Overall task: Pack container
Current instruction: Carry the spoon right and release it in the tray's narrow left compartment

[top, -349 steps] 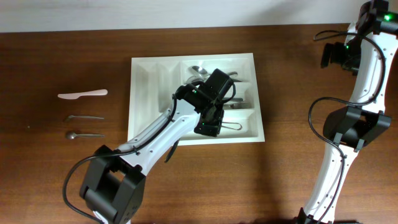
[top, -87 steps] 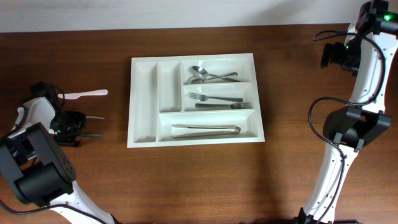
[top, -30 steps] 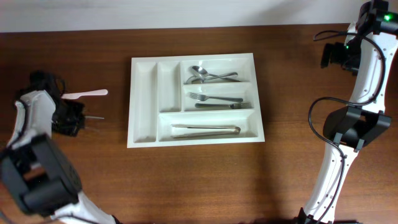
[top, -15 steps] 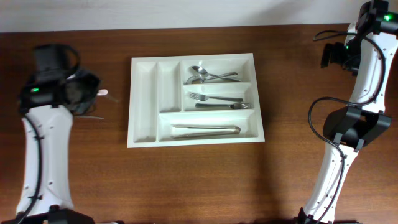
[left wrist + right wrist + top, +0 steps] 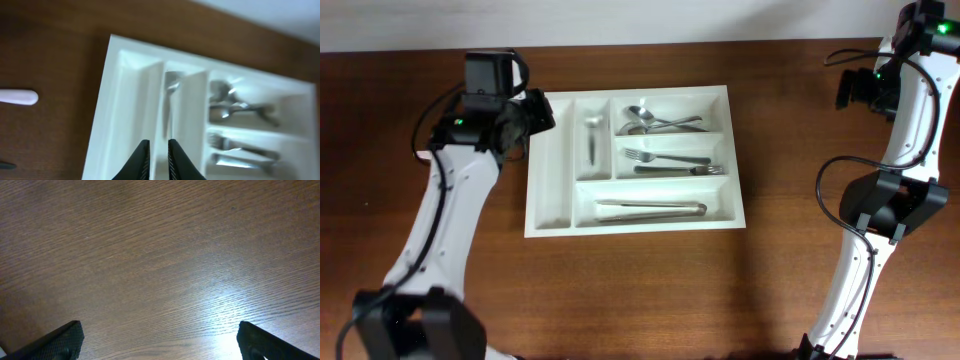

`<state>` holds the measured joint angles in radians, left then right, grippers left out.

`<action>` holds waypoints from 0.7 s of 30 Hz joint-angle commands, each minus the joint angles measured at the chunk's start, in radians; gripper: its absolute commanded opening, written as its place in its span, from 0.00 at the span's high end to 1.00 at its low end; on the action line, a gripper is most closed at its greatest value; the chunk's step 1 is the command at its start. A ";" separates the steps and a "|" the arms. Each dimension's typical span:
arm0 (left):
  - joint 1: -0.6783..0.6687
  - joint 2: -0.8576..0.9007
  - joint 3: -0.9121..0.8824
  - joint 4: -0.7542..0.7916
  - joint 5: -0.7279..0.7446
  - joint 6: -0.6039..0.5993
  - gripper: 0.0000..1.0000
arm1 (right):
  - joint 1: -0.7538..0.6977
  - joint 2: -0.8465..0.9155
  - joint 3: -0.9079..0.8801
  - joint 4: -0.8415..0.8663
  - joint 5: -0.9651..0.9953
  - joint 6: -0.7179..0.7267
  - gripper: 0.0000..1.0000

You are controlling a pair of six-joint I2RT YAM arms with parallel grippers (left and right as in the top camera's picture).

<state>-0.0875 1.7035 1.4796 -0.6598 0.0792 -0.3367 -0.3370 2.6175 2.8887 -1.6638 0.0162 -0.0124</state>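
White container point(image 5: 640, 228) long axis left-right, narrow compartments point(image 5: 552, 150) leftward, left end effector point(image 5: 158, 150) barely parted, right end effector point(image 5: 159, 330) wide

white tray point(image 5: 550, 165): one
compartments in it: five, two narrow and three long
robot arms: two, left arm point(image 5: 448, 205) and right arm point(image 5: 905, 130)
tongs point(image 5: 650, 209): one pair
spoons point(image 5: 638, 113), overlapping: two
forks point(image 5: 665, 156): two
utensil point(image 5: 591, 135) in a narrow compartment: one
white handle point(image 5: 17, 96) on the table: one
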 commanded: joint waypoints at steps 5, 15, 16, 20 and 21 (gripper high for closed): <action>-0.002 0.087 0.012 -0.023 0.004 0.066 0.86 | -0.004 -0.023 -0.006 0.003 -0.009 -0.006 0.01; 0.019 0.086 0.028 -0.029 -0.047 0.074 0.13 | -0.004 -0.023 -0.006 0.003 -0.009 -0.006 0.01; 0.034 0.086 0.028 -0.035 -0.093 0.073 0.01 | -0.004 -0.023 -0.006 0.003 -0.009 -0.006 0.01; 0.089 0.086 0.028 -0.069 -0.159 0.013 0.01 | -0.004 -0.023 -0.006 0.003 -0.009 -0.006 0.01; 0.106 0.086 0.028 -0.084 -0.159 -0.037 0.01 | -0.004 -0.023 -0.006 0.003 -0.009 -0.006 0.01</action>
<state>-0.0402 1.7935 1.4834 -0.7189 -0.0044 -0.2840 -0.3370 2.6175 2.8887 -1.6638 0.0162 -0.0120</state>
